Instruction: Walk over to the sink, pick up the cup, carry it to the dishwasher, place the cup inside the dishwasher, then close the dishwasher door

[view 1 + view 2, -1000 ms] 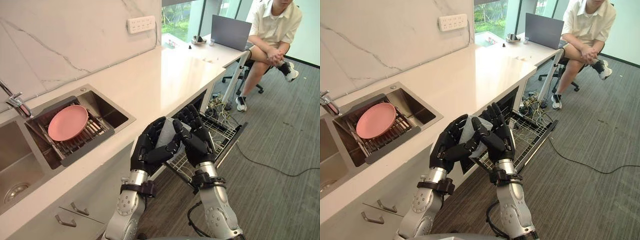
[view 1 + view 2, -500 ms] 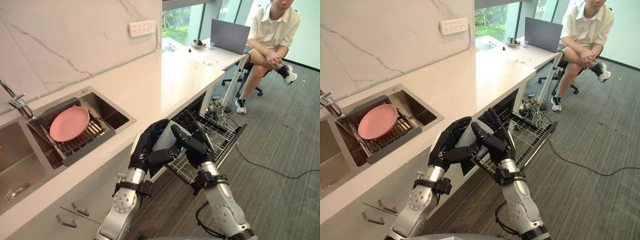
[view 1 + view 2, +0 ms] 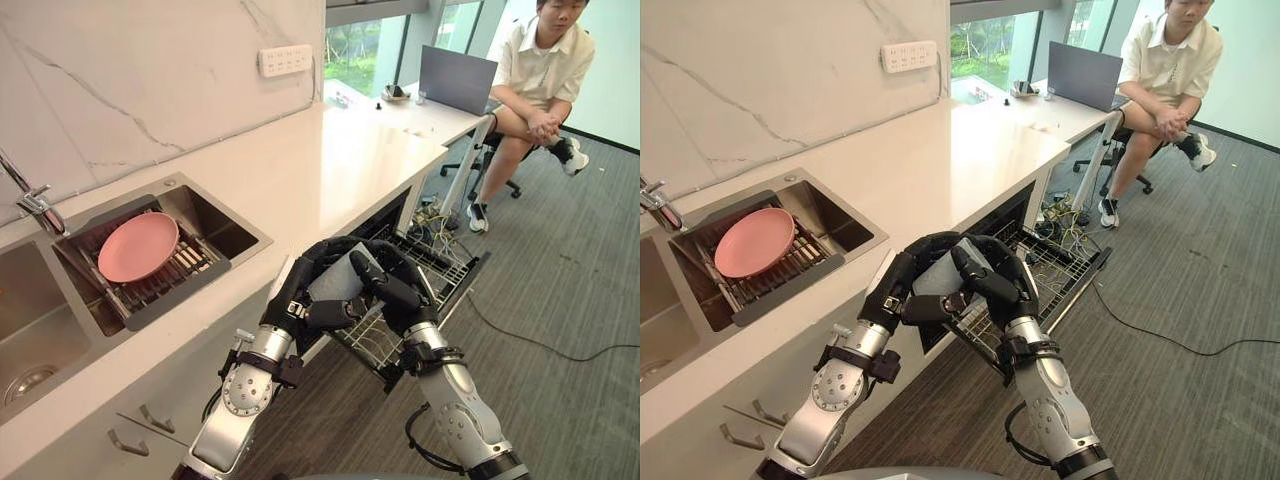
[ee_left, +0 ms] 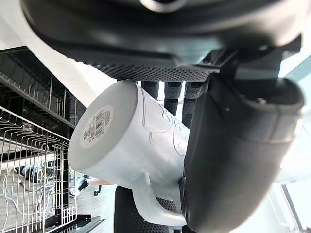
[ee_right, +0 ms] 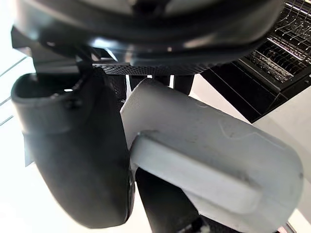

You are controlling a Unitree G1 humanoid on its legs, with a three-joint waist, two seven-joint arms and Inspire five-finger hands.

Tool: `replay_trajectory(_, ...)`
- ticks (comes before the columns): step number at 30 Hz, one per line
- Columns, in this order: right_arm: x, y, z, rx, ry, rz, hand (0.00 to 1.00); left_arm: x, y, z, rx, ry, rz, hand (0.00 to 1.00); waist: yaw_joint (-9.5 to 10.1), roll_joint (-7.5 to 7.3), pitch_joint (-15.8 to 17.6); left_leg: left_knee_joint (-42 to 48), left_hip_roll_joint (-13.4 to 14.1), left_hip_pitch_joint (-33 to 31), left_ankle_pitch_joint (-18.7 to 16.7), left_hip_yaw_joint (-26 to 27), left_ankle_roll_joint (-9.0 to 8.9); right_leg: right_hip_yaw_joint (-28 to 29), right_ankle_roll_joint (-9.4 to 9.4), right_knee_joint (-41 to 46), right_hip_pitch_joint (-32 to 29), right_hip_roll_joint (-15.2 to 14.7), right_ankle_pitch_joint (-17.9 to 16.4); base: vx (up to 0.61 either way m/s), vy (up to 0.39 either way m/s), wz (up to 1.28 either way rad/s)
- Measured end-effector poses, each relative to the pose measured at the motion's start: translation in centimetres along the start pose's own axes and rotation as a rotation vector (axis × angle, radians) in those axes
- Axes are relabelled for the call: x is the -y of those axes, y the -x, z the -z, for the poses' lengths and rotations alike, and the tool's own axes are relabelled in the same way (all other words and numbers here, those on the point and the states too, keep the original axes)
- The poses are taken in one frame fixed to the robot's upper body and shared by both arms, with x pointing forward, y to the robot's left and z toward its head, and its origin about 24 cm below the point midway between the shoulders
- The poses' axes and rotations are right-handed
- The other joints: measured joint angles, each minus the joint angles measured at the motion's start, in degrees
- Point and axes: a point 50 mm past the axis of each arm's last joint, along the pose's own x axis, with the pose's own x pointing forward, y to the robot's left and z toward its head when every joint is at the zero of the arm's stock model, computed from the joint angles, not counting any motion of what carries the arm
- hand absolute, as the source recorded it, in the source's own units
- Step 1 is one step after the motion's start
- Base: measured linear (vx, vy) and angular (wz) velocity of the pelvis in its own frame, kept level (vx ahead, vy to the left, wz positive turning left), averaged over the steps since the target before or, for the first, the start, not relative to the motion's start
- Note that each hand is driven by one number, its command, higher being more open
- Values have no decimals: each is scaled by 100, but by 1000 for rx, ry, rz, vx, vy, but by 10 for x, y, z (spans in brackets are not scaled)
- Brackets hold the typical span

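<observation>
A pale grey cup with a handle lies tilted on its side between both hands, in front of the counter's edge and above the near end of the pulled-out dishwasher rack. My left hand curls round the cup from the left, and my right hand curls over it from the right. In the left wrist view the cup's base with a barcode sticker faces the camera, with wire rack behind it. The right wrist view has the cup's handle beside the thumb.
The white counter runs along the left, with a sink and a pink plate on a drain rack. A person sits on a chair by a desk with a laptop. Grey carpet lies to the right.
Both hands keep hold of the cup. The wrists have spread a little apart and the cup has tipped more onto its side. The view has shifted slightly.
</observation>
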Motion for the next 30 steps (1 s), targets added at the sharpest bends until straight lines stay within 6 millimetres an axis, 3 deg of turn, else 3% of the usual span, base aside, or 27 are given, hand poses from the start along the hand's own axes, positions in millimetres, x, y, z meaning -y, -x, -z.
replay_trajectory(8,-7,-1,0,44,-51,-2,30,-6,-3,-10,43,-12,-51,90,3,-36,-22,0,2,-1,0,-11,-1,-18,-1,-13,12,0,-1,0,0,0)
replay_trajectory(11,-11,0,7,47,-87,20,30,-6,-4,-30,132,3,-84,90,24,-77,-18,0,3,-2,0,-33,-1,-43,-1,-17,24,-1,-1,0,0,3)
replay_trajectory(19,-25,-2,7,119,-146,51,30,-9,2,-32,134,75,-167,90,26,-114,-33,-2,2,18,-1,-53,-1,-63,1,-18,59,-4,-2,0,0,0)
replay_trajectory(26,-4,10,5,144,-113,204,30,-32,11,-45,222,209,-360,90,35,-119,-25,-3,9,29,-3,-68,-4,-82,2,-33,91,0,-2,0,0,0)
replay_trajectory(30,6,14,-16,229,-47,266,30,-33,20,-46,239,274,-367,90,44,-117,-10,-3,10,28,-13,-68,-17,-81,4,-48,103,0,-1,0,0,0)
